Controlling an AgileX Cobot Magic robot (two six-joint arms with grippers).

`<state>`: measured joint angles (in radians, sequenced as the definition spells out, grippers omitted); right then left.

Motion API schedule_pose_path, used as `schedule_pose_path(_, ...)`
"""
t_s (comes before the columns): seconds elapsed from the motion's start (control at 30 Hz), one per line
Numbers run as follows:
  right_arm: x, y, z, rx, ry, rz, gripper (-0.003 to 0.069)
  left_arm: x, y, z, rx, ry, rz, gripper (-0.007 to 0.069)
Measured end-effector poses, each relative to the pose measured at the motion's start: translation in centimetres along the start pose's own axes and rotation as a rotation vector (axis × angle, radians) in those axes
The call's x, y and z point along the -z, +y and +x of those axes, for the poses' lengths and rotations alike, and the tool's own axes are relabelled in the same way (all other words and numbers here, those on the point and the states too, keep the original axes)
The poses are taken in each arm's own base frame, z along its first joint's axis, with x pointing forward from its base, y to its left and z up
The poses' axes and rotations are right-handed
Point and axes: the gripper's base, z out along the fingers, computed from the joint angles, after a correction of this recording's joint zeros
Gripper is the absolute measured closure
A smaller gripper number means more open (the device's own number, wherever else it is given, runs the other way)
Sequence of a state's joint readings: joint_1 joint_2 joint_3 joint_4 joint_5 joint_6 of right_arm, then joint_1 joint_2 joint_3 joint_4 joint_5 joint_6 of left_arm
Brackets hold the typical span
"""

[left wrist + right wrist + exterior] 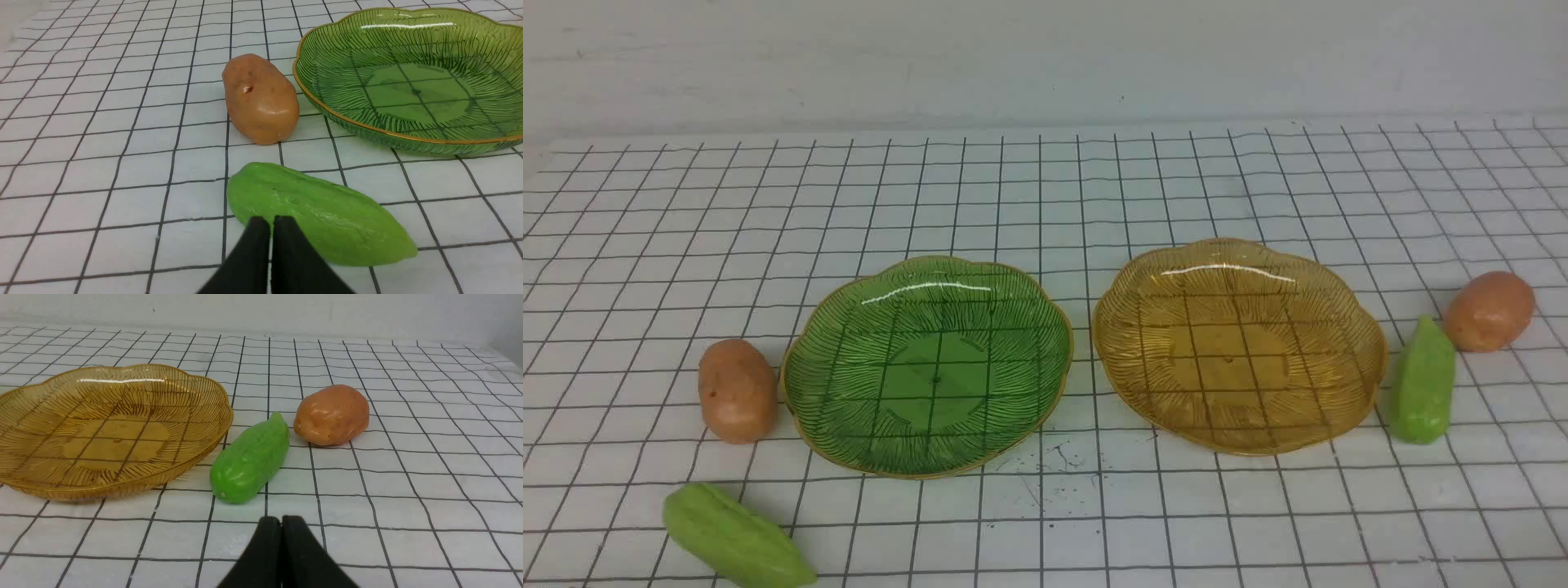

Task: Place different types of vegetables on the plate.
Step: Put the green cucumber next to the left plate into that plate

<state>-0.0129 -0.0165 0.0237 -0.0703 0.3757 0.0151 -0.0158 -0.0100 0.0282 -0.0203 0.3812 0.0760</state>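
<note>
A green plate (pixel 849 327) and an amber plate (pixel 1339 327) lie side by side, both bare. A potato (pixel 737 390) and a light-green cucumber piece (pixel 734 537) lie left of the green plate (pixel 327 94). A second cucumber piece (pixel 1423 381) and potato (pixel 1490 311) lie right of the amber plate (pixel 32 473). My left gripper (pixel 271 220) is shut and empty, just short of the near cucumber piece (pixel 322 212), with the potato (pixel 261 98) beyond. My right gripper (pixel 281 519) is shut and empty, short of its cucumber piece (pixel 251 459) and potato (pixel 331 415). Neither gripper shows in the front view.
Everything lies on a white cloth with a black grid (pixel 1045 188). A pale wall (pixel 1045 57) rises behind the table. Small dark marks (pixel 1054 469) speckle the cloth in front of the plates.
</note>
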Motion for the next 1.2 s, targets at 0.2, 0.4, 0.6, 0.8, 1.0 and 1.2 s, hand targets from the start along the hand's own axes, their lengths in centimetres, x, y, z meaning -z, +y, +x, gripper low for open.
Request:
schedule_pose_path(0.2, 0.0, 0.0, 0.0, 0.000, 0.000, 0.000, 0.0673, 0.0, 0.0, 0.0, 0.000, 0.000, 0.000, 0.0631)
schedule_pose_path(0.4, 0.0, 0.0, 0.0, 0.000, 0.000, 0.000, 0.0673, 0.0, 0.0, 0.0, 0.000, 0.000, 0.000, 0.0631)
schedule_pose_path(0.6, 0.0, 0.0, 0.0, 0.000, 0.000, 0.000, 0.0673, 0.0, 0.0, 0.0, 0.000, 0.000, 0.000, 0.0631)
schedule_pose_path(0.8, 0.0, 0.0, 0.0, 0.000, 0.000, 0.000, 0.0673, 0.0, 0.0, 0.0, -0.004, 0.000, -0.001, 0.0631)
schedule_pose_path(1.0, 0.0, 0.0, 0.0, 0.000, 0.000, 0.000, 0.0673, 0.0, 0.1, -0.4, -0.005, -0.044, -0.010, 0.0631)
schedule_pose_path(1.2, 0.0, 0.0, 0.0, 0.000, 0.000, 0.000, 0.0673, 0.1, -0.1, -1.6, 0.250, -0.178, 0.036, 0.0631)
